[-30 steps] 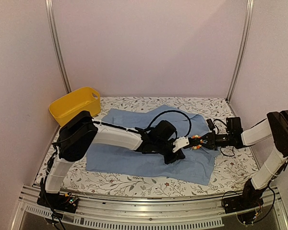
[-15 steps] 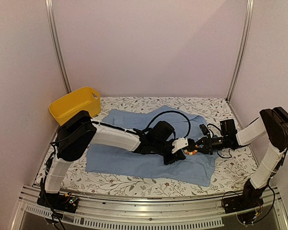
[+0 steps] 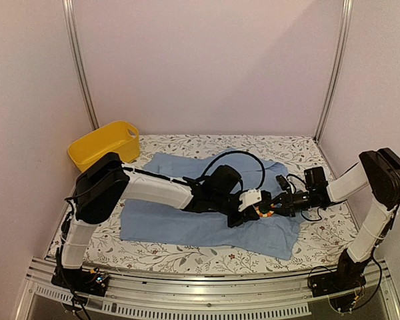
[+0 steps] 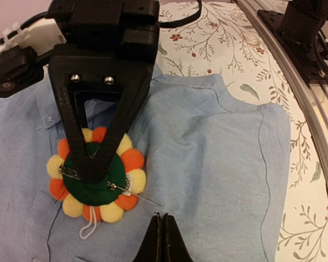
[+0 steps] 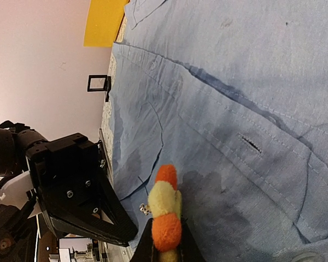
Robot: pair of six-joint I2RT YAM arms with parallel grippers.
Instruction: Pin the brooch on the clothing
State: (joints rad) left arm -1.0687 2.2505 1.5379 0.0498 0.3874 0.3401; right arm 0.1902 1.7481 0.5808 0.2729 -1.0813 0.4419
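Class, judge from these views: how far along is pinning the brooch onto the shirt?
Done: the light blue button-up shirt lies spread flat, and the right gripper has the round orange-and-yellow flower brooch clamped over it. In hand: the pin on its green back looks open, its point near the cloth; the left gripper is shut beside it. Left: pushing the pin through and closing it.

Lab robot cell. Pale wall panels (image 3: pixel 207 67) in aluminium uprights (image 3: pixel 79 67) enclose a floral-patterned tabletop (image 3: pixel 187 257). Left arm (image 3: pixel 153 189) and right arm (image 3: pixel 347 185) mount on an aluminium rail (image 3: pixel 187 295) at its near edge.
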